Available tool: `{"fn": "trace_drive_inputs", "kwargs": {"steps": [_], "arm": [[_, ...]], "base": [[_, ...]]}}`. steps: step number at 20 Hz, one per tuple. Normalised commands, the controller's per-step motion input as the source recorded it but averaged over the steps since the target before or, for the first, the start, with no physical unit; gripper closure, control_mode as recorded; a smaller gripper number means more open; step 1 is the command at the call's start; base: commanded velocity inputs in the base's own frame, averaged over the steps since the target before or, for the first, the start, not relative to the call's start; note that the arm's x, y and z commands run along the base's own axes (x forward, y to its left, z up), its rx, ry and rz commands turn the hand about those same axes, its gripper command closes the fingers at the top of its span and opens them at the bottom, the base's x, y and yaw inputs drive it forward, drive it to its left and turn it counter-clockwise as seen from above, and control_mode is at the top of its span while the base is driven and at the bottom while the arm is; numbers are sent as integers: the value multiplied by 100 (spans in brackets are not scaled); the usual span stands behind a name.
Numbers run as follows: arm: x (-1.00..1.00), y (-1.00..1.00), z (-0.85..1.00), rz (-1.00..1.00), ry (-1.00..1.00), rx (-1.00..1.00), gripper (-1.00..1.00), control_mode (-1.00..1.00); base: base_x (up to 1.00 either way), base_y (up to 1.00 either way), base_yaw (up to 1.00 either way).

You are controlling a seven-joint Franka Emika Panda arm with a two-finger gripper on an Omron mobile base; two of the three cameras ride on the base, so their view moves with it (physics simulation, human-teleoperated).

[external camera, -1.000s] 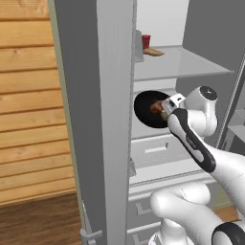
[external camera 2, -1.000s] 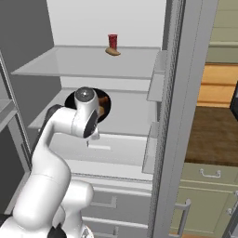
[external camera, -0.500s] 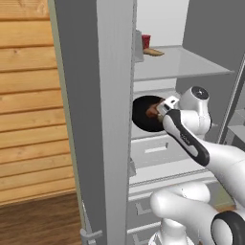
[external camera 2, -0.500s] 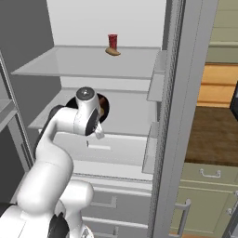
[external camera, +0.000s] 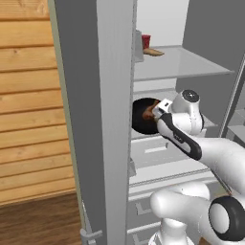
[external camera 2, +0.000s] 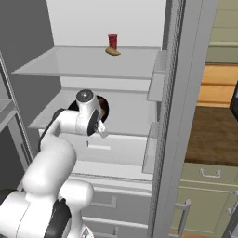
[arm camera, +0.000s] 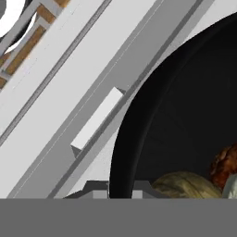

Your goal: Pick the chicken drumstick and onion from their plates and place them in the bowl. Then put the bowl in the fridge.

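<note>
Left base view has the white arm rising from the lower right, bending at a dark elbow joint and reaching forward and left into the open fridge (external camera: pixel 201 62). Its forearm slopes up toward the middle shelf, and the wrist turns so that the hand (external camera: pixel 158 111) meets the near rim of the black bowl (external camera: pixel 141 115). The bowl sits on the middle glass shelf (external camera: pixel 215 125), partly hidden behind the grey fridge door edge (external camera: pixel 115 119) that stands in the foreground.

From the right base view the arm comes up from the lower left, with the round wrist cap uppermost and the hand (external camera 2: pixel 100 126) angled down and to the right in front of the bowl (external camera 2: pixel 103 106), which peeks out behind the wrist. On the upper shelf (external camera 2: pixel 69 65) stand a small red cup (external camera 2: pixel 112 41) and a tan lump (external camera 2: pixel 113 51) just beside it, well above the bowl.

Close up in the hand view, the hand's fingers are together, clamped on the bowl (arm camera: pixel 152 139) at its rim, one tip on each side of the wall. Inside the bowl lie the onion (arm camera: pixel 185 186) and the chicken drumstick (arm camera: pixel 224 166), touching one another near the bottom right. A white drawer front with a raised handle (arm camera: pixel 97 118) runs diagonally beside the bowl.
</note>
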Motion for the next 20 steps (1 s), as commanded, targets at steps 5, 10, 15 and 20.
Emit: {"fn": "trace_drive_inputs", "kwargs": {"steps": [5,10,15,20], "arm": [[42,0,-4,4,0,-5,100,-100],[25,-1,-9,5,0,-7,100,-100],[26,0,0,3,0,-6,100,-100],[11,0,0,3,0,-6,100,-100]], "base": [[0,0,0],[0,0,0],[0,0,0],[0,0,0]]}}
